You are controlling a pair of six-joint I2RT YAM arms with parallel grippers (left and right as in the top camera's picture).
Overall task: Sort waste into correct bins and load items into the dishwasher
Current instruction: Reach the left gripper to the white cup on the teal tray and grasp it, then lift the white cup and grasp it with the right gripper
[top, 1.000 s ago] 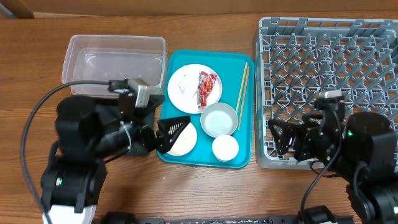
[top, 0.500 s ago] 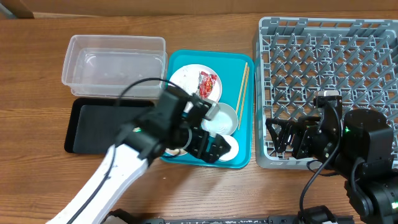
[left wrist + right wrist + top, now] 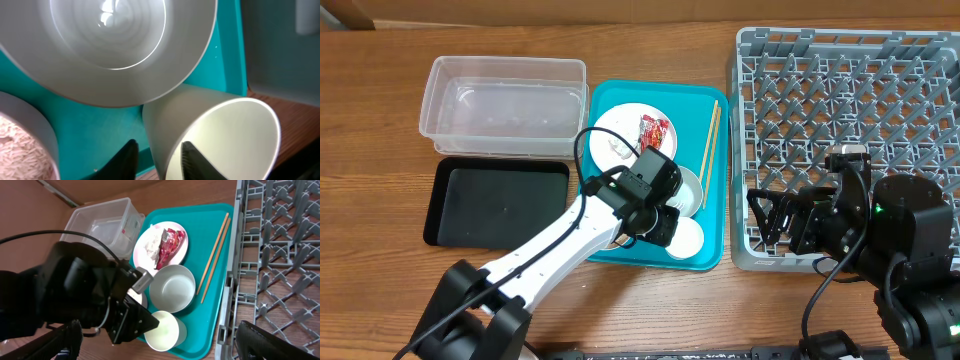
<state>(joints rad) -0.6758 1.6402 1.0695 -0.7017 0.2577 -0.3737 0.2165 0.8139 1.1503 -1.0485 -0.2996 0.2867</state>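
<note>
My left gripper [image 3: 158,150] straddles the wall of the small white cup [image 3: 215,135] at the teal tray's front right; one finger is inside the rim and one outside, with a sliver of tray showing between the outer finger and the wall. The whitish bowl [image 3: 688,185] sits just behind the cup [image 3: 687,238]. A plate [image 3: 615,135] holds the red wrapper [image 3: 655,132] and the white tissue [image 3: 152,247]. Rice [image 3: 15,145] lies on a second plate by the left finger. The chopsticks [image 3: 709,140] lie along the tray's right side. My right gripper [image 3: 780,225] hangs open over the rack's front left corner.
The clear tub [image 3: 500,105] and the black tray [image 3: 500,200] stand left of the teal tray [image 3: 710,262]. The grey peg rack [image 3: 850,100] fills the right side. My left arm stretches diagonally from the front left across the tray.
My left arm swung right from over the teal tray's left edge to the cup, and its jaws narrowed around the cup's wall. The right arm stayed put.
</note>
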